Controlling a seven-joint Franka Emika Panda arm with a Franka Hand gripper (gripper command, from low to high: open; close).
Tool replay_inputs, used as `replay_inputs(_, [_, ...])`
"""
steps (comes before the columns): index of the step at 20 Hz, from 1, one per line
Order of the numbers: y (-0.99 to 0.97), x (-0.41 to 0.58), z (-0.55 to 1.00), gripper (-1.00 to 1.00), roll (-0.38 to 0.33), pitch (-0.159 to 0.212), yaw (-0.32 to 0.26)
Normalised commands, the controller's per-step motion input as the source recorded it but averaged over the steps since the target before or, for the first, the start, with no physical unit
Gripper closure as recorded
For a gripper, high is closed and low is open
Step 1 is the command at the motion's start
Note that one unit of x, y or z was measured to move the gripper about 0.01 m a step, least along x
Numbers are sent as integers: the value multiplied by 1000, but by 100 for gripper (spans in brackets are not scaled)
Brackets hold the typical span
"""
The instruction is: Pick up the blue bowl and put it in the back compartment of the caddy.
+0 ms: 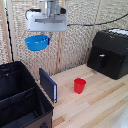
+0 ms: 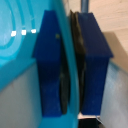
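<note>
The blue bowl (image 1: 37, 42) hangs in the air high on the exterior view's left, tilted a little. My gripper (image 1: 44, 36) is shut on its rim, below the white wrist body. The wrist view shows two dark-blue finger pads (image 2: 52, 65) clamping the thin bright-blue rim of the blue bowl (image 2: 20, 40) between them. The caddy (image 1: 20, 100) is a large black soft bin at the lower left, well below the bowl. A divider wall splits it, and the back compartment (image 1: 14, 77) is the farther section. The bowl hangs above and a little to the right of that section.
A flat dark-blue panel (image 1: 48, 85) stands upright beside the caddy's right wall. A red cup (image 1: 79, 85) sits on the wooden table (image 1: 95, 105). A black box (image 1: 109, 52) with a front handle stands at the back right. A woven screen forms the backdrop.
</note>
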Motion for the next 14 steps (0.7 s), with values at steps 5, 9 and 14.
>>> replay_inputs(5, [973,42,-5,100,-46,1,0])
replay_inputs(9, [933,114,-144,100,-86,0,0])
replay_inputs(14, [863,223,-291,100,-126,0,0])
